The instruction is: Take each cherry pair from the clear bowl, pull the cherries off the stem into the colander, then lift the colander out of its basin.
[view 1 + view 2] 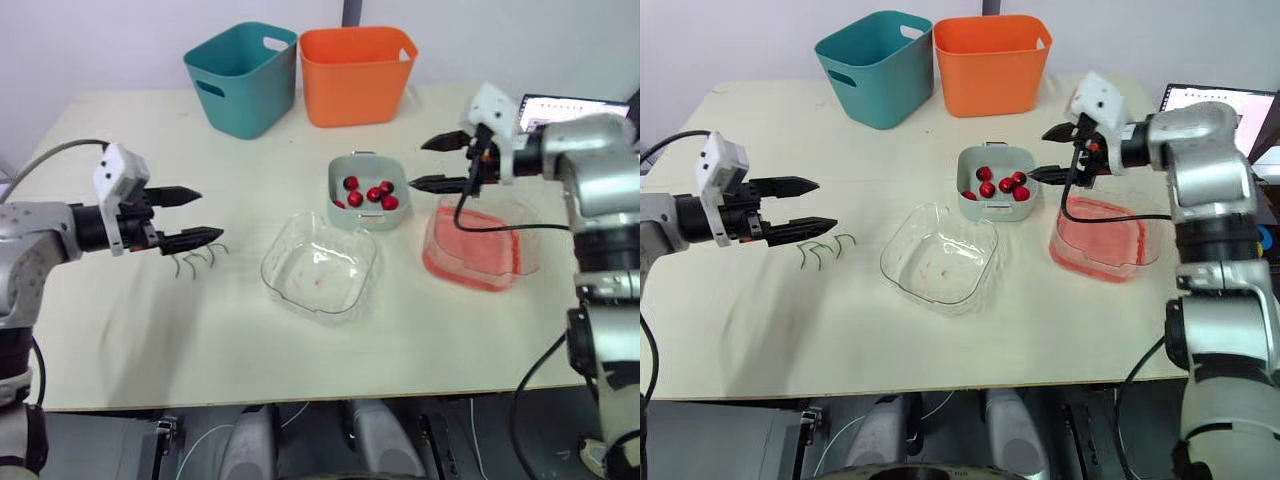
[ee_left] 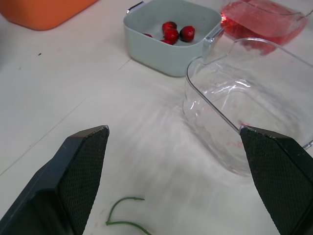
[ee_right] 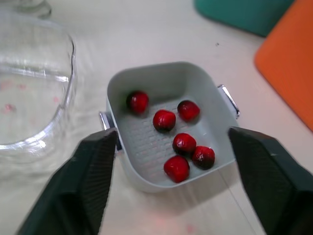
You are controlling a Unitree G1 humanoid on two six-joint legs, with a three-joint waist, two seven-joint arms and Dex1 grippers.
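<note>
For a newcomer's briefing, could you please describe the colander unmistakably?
On the table, look in front of the orange bin. The colander is the pale-green square dish; unlike the clear bowl and tub of pink liquid beside it, it holds red cherries.

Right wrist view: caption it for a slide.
Open right gripper hovers over six cherries in the colander, empty clear bowl beside.

clear bowl: transparent plastic, smooth and glossy, with bright glints along the rim; ahead of the left gripper.
colander: pale green matt plastic with a slotted floor; under the right gripper.
handles: shiny metal.
cherries: dark red, glossy skins.
tub of pink liquid: clear see-through plastic, glossy.
teal bin, orange bin: opaque smooth plastic with a soft sheen.
table: cream, smooth, matt.
pads: black, matt, finely gridded.
stems: thin, green, dull.
</note>
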